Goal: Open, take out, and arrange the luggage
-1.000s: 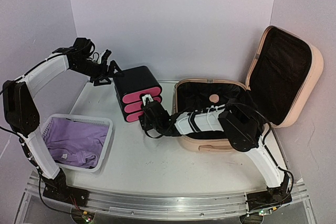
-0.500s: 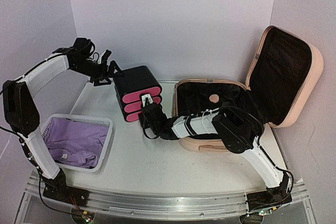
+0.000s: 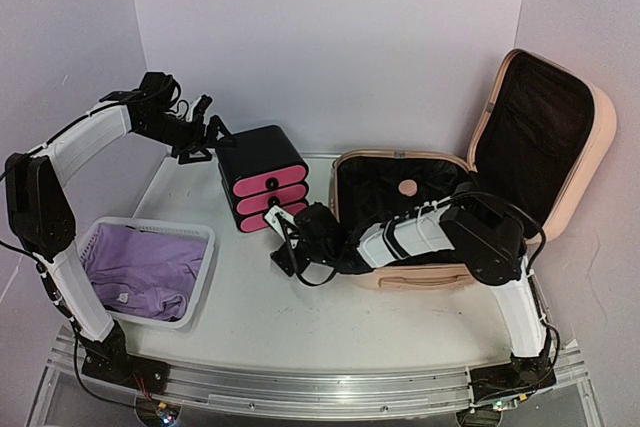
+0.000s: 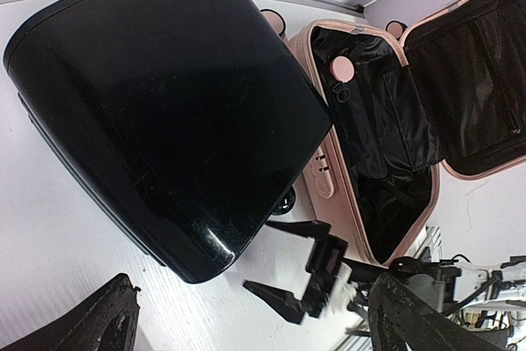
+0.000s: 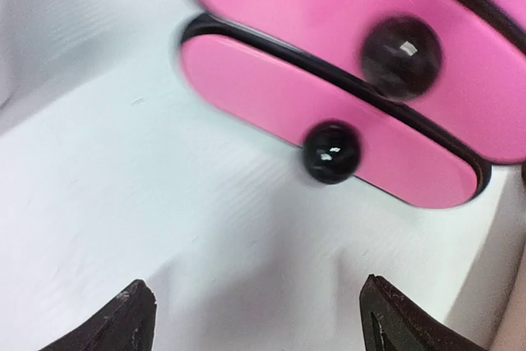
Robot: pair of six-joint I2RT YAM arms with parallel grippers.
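Now: an open peach-pink hard-shell suitcase (image 3: pixel 545 137) on the right, with both arms by the drawer box.
The suitcase lies at the right end of the white surface (image 3: pixel 300 317), lid raised toward the right wall, with a small round pink disc (image 3: pixel 407 187) showing on its black fabric lining. Just left of it stands a small black box with three pink drawer fronts (image 3: pixel 262 179). The right arm (image 3: pixel 420 232) reaches low across the suitcase's front, its jaws wide apart and holding nothing, close to the bottom drawer's black knob (image 5: pixel 330 152). The left arm (image 3: pixel 95 132) hovers above the box's back-left, jaws likewise spread and free. A white mesh plastic basket (image 3: pixel 205 247) holding lilac cloth (image 3: pixel 140 267) sits at near left.
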